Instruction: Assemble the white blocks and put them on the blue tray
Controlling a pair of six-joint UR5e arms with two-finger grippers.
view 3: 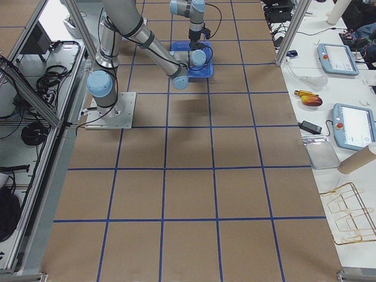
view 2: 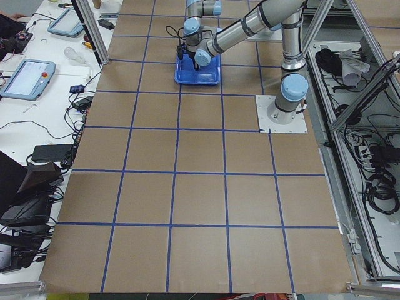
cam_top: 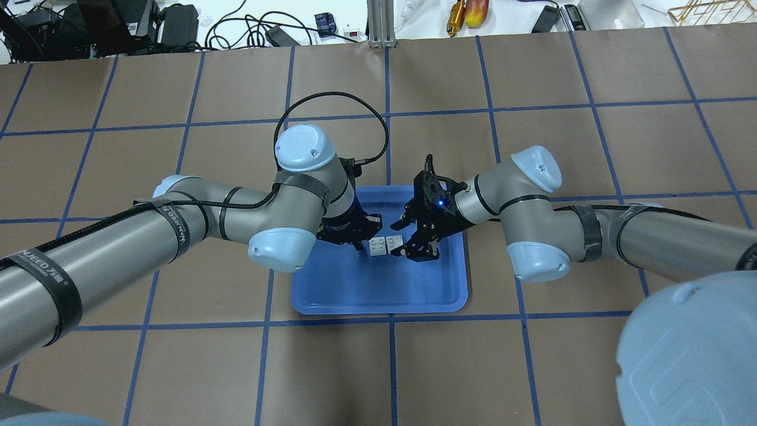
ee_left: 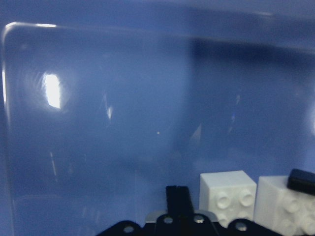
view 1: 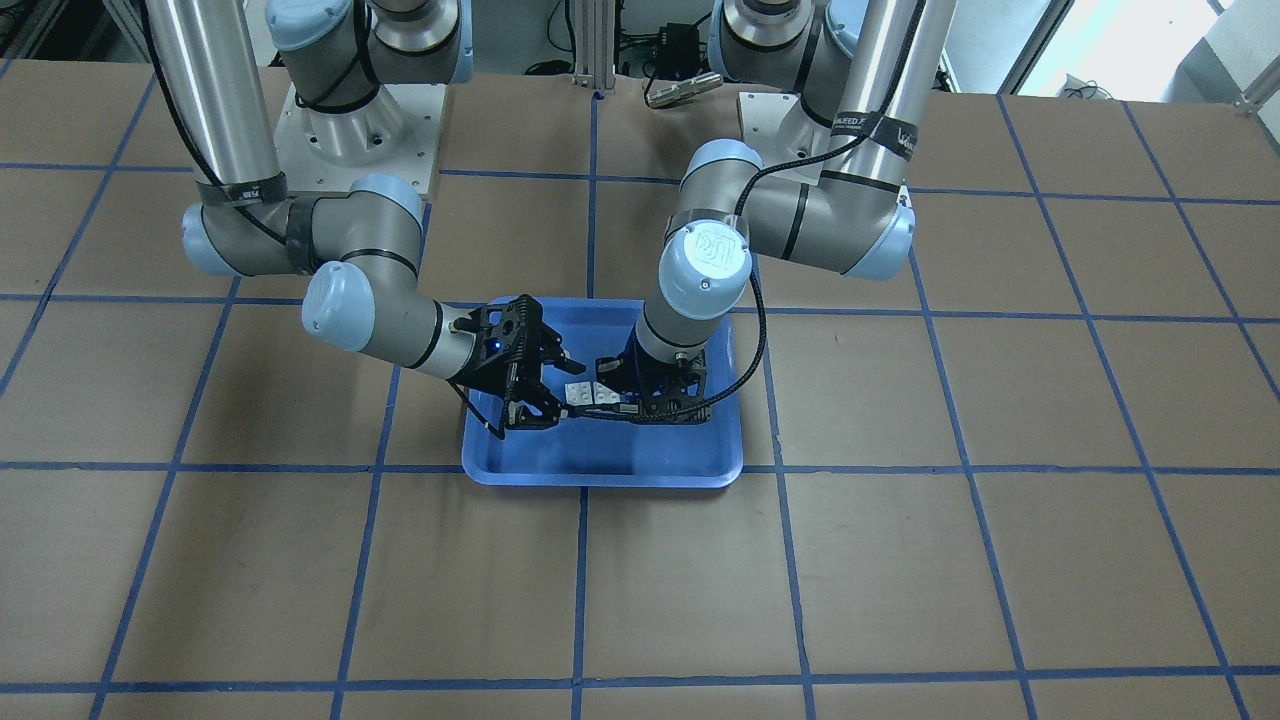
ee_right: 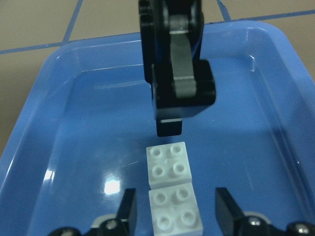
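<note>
Right wrist-mounted view is showing you the white blocks touching side by side inside the blue tray. They're probably handling light, rigid, slick, so be pinching flat sidewalls. Right pincer is straddling one, wide; left pincer is looking closed, empty.

Tray sits on desk. Two blocks lie touching, side by side, mid-tray. Left gripper over tray's left half, right gripper over its right.
</note>
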